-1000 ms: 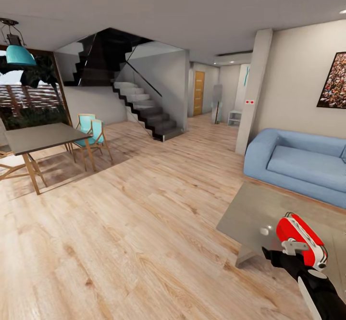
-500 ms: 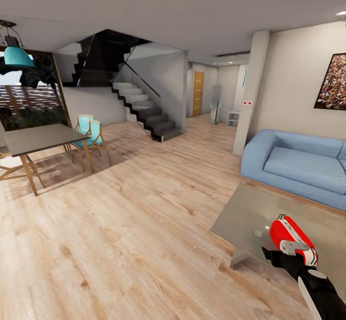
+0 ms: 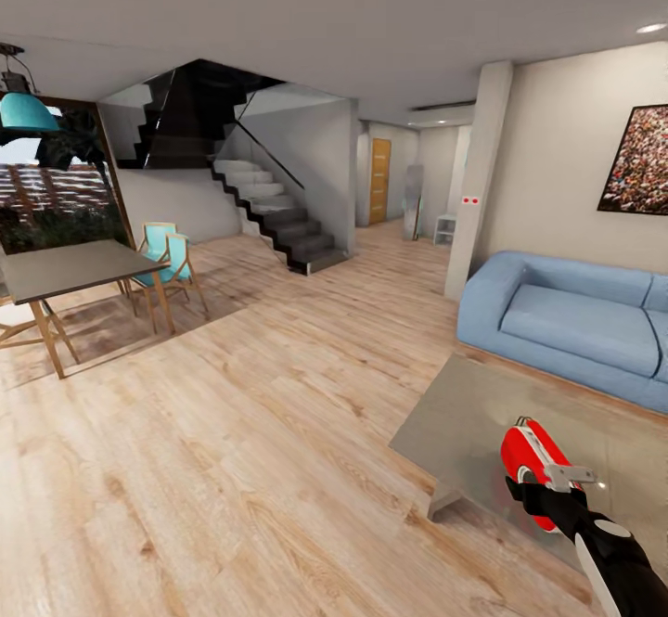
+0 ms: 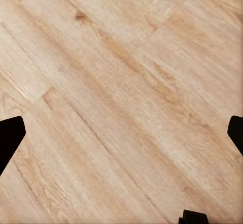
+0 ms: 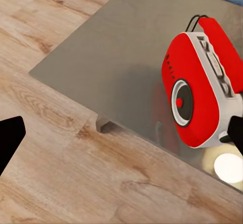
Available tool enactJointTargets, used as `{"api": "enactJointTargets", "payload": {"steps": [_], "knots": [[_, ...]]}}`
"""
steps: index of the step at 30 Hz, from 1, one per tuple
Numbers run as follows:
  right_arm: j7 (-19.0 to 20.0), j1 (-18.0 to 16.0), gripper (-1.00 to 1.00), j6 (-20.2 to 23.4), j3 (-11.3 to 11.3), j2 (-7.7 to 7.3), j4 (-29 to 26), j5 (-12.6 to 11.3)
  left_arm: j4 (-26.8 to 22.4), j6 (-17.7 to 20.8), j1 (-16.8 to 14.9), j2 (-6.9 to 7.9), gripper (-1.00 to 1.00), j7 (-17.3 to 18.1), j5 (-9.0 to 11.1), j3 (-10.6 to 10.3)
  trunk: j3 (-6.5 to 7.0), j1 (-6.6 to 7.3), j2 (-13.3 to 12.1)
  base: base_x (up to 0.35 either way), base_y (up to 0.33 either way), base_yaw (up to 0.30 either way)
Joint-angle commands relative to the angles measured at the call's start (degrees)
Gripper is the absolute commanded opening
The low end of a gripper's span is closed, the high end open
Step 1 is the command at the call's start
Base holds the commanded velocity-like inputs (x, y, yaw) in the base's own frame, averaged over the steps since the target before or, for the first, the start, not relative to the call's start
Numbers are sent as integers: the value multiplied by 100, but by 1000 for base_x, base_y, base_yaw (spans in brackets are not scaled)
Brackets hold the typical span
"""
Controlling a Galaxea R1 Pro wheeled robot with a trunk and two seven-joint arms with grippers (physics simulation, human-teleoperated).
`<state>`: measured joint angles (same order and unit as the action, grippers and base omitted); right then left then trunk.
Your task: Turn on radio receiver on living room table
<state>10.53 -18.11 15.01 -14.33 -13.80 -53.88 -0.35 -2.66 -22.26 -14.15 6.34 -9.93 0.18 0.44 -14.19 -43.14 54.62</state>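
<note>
The left tool [image 4: 121, 133] hangs over bare wood floor [image 4: 116, 82], its dark tips wide apart. In the head view, a dark dining table [image 3: 70, 266] and blue chairs [image 3: 165, 260] stand far left, with stairs [image 3: 278, 218] behind. The blue sofa [image 3: 566, 320] sits right. The red radio [image 3: 533, 469] stands on the shiny grey table [image 3: 464, 413]. The right tool [image 3: 547, 496] is at the radio; its jaws are open, not gripping it. The right wrist view shows the radio's [image 5: 202, 92] round dial and wire handle.
</note>
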Motion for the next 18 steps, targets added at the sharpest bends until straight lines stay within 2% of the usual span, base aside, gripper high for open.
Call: {"api": "enactJointTargets", "payload": {"steps": [1,13,18], "knots": [[0,0,100,0,0,0,0,0,1,-1,0,0,100,0,0,0,19,23,-42,0,-16,0],[2,0,100,-16,0,0,0,0,-2,-6,0,-1,100,0,0,8,234,286,-523,0,-2,0],[-3,0,100,-205,6,0,0,0,0,-5,0,-1,100,0,0,5,324,396,-724,0,-53,0]]}}
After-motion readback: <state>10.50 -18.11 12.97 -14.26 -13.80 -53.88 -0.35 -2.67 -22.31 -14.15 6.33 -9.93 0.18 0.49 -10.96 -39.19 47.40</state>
